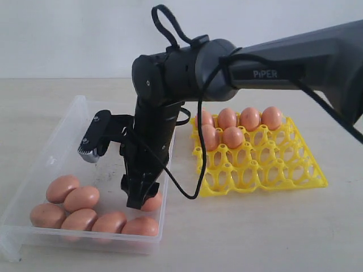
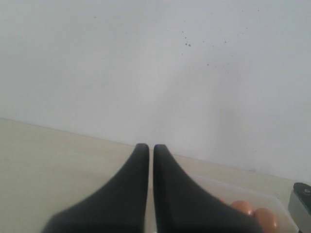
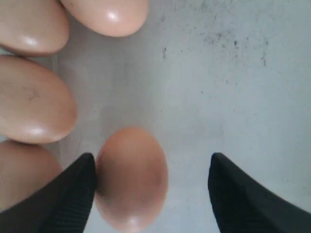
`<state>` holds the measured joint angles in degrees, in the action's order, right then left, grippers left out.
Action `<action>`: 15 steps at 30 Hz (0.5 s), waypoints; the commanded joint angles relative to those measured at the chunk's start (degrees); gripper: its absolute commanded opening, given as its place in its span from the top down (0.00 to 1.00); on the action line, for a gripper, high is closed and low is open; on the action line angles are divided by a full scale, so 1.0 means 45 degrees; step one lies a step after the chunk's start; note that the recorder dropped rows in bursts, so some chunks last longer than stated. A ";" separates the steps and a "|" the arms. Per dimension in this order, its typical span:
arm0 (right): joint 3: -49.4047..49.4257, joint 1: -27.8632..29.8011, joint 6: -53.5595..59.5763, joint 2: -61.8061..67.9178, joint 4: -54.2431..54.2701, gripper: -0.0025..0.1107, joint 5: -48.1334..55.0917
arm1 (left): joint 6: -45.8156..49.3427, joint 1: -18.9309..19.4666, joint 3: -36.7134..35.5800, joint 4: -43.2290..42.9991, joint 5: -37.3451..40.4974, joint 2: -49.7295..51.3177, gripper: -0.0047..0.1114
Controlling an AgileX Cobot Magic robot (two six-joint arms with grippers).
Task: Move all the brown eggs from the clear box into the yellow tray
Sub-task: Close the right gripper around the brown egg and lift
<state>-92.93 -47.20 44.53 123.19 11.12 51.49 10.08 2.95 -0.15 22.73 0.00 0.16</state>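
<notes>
One brown egg (image 3: 131,179) lies on the floor of the clear box (image 3: 233,73), below the fingers of the right gripper (image 3: 153,158). It is nearer one finger and the other stands well apart, so the jaws are wide and grip nothing. More brown eggs (image 3: 34,97) crowd just beside the nearer finger. The yellow tray (image 1: 283,170) sits beyond the box wall, away from this gripper, with six tray eggs (image 1: 232,137) in its cups. The left gripper (image 2: 151,148) is closed on nothing.

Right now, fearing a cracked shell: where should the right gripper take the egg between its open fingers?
Across its narrow middle, straight down from above. The egg lies on its side on the clear box floor, long axis along the fingers, so they would close on its flanks. It sits closer to one finger; the right gripper should probably shift to centre it.
</notes>
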 commanded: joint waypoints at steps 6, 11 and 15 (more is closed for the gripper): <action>-0.0073 0.0000 -0.0068 0.0958 -0.0153 0.46 -0.0530 | 0.0073 -0.0053 0.0034 0.0062 0.0000 -0.0036 0.93; -0.0073 0.0000 -0.0252 0.1025 -0.0322 0.62 -0.0530 | 0.0073 -0.0053 0.0034 0.0062 0.0000 -0.0036 0.93; -0.0073 -0.0027 -0.0284 0.1025 -0.0322 0.97 -0.0699 | 0.0073 -0.0053 0.0034 0.0062 0.0000 -0.0036 0.93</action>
<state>-93.06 -47.29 43.40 127.51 10.35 49.33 10.08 2.95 -0.15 22.73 0.00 0.16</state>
